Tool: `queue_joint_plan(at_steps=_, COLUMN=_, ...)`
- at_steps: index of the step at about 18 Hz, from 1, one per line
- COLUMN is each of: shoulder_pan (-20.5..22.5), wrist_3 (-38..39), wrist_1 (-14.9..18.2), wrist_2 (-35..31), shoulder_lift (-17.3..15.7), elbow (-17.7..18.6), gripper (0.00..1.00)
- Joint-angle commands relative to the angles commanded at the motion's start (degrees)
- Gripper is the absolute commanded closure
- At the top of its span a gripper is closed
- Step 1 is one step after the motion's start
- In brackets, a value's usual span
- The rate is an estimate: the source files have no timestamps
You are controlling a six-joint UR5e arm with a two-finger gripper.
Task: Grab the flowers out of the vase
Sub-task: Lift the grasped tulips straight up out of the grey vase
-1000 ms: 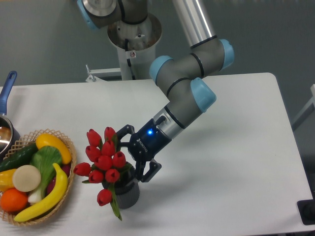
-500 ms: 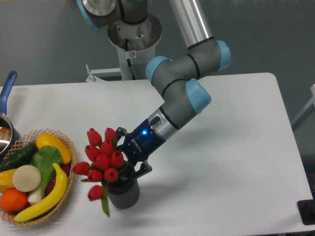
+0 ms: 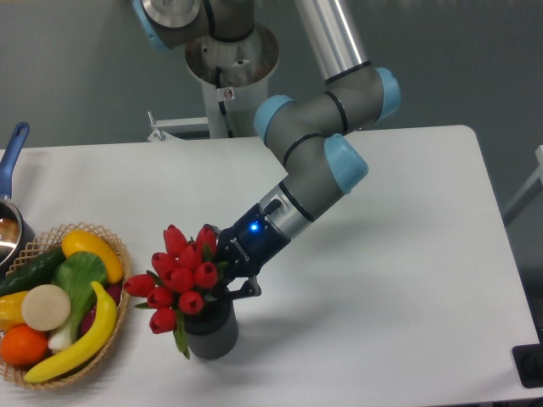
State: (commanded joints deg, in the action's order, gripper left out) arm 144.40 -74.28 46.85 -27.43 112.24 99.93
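The flowers, a bunch of red tulip buds with green leaves, stand in the dark grey ribbed vase near the table's front, left of centre. My gripper reaches in from the right, just above the vase's mouth. Its fingers are closed in on the bunch at the stems. The lower finger shows beside the vase rim; the upper finger is hidden behind the buds. The stems are hidden by buds and gripper. The vase stands upright on the table.
A woven basket holding a banana, an orange and vegetables sits at the front left, close to the flowers. A pot with a blue handle is at the left edge. The robot's base column stands behind the table.
The gripper moved left into the bunch and its fingers went from wide open to closed on the stems. The flowers shifted and stand more gathered and upright.
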Motion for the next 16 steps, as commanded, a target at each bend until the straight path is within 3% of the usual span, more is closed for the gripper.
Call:
queue_joint_plan(at_steps=4, shoulder_pan=1.5, wrist_3=5.4, wrist_1=0.0, wrist_2=4.3, shoulder_lift=-2.5, elbow=-0.4, gripper=0.69)
queue_joint_plan(at_steps=11, shoulder_pan=2.3, wrist_3=9.9, wrist_1=0.0, wrist_2=4.5, shoulder_lift=-6.2, elbow=-0.6, gripper=0.69)
queue_joint_plan(at_steps=16, shoulder_pan=2.4, wrist_3=15.9, wrist_1=0.0, wrist_2=4.6, shoulder_lift=-7.7, elbow=-3.9, gripper=0.69)
